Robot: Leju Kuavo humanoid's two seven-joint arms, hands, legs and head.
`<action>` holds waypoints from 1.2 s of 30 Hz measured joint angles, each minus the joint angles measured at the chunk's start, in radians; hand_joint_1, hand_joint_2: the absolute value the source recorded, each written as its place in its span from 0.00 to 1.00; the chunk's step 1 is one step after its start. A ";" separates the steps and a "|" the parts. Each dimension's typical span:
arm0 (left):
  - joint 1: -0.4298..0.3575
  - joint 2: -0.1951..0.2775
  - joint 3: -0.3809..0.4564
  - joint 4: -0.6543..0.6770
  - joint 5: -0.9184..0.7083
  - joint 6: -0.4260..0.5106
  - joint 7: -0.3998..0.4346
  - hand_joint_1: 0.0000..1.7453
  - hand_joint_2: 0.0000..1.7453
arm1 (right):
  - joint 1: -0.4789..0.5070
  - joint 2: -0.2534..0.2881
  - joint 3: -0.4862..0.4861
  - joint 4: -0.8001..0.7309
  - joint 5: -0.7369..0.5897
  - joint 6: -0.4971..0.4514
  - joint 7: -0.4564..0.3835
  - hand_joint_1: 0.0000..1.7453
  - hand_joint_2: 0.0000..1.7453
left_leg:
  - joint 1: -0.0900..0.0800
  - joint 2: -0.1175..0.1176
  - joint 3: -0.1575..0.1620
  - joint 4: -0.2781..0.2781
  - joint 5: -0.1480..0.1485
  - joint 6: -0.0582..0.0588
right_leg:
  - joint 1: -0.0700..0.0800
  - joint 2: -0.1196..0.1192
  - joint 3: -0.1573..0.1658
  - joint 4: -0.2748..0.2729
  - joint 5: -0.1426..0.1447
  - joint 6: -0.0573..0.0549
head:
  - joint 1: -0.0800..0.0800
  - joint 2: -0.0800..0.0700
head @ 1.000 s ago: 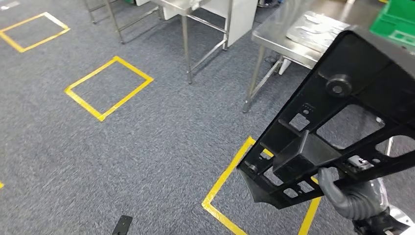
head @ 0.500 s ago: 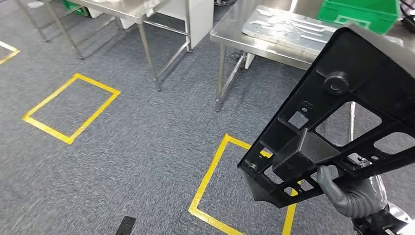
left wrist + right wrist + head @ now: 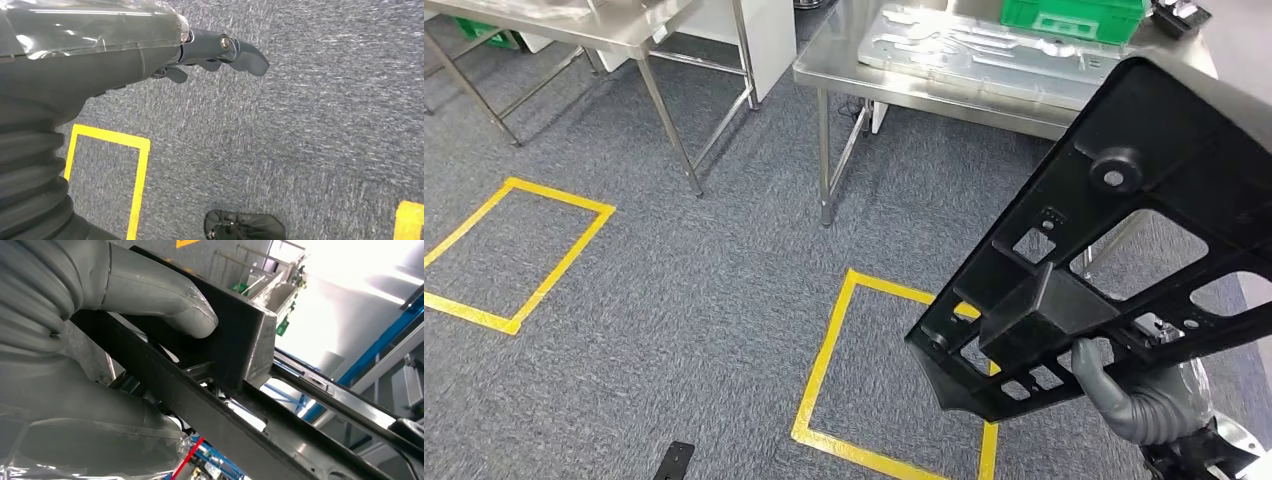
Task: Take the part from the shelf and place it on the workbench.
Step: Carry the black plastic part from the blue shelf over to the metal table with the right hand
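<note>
No readable brand or label anywhere on the black plastic part (image 3: 1124,240), just moulded cut-outs, a round boss and a boxy block on its face. The right hand (image 3: 1139,400) grips it along the lower edge, grey fingers wrapped up over the rim next to that block; in the right wrist view the thumb (image 3: 165,302) presses flat on the block's side while the rest of the hand (image 3: 75,385) clamps the bar under it, so it's a firm grasp. The part is up in the air, tilted, filling the right side of the head view, not on anything yet. Compared with a second ago the whole scene has slid (camera turning, not the furniture moving): the steel workbench (image 3: 844,70) with the silver metal panel (image 3: 984,50) and the green crate (image 3: 1074,15) on it now sits more toward the middle at the top, and the yellow tape square (image 3: 824,360) on the grey carpet (image 3: 674,300) has shifted left too. The part and hand stay in the same spot in the picture. The left hand (image 3: 220,52) hangs over the carpet, fingers loosely extended and holding nothing, with another tape outline (image 3: 140,170) below it. A second steel table (image 3: 624,25) stands at upper left.
</note>
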 joint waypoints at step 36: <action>0.003 0.000 0.002 0.000 0.016 0.000 -0.004 0.00 1.00 | -0.007 0.003 0.013 0.023 0.018 -0.015 -0.028 1.00 1.00 | -0.006 -0.062 -0.058 0.096 -0.039 -0.015 | -0.004 0.021 0.030 -0.024 -0.007 -0.033 | 0.000 0.000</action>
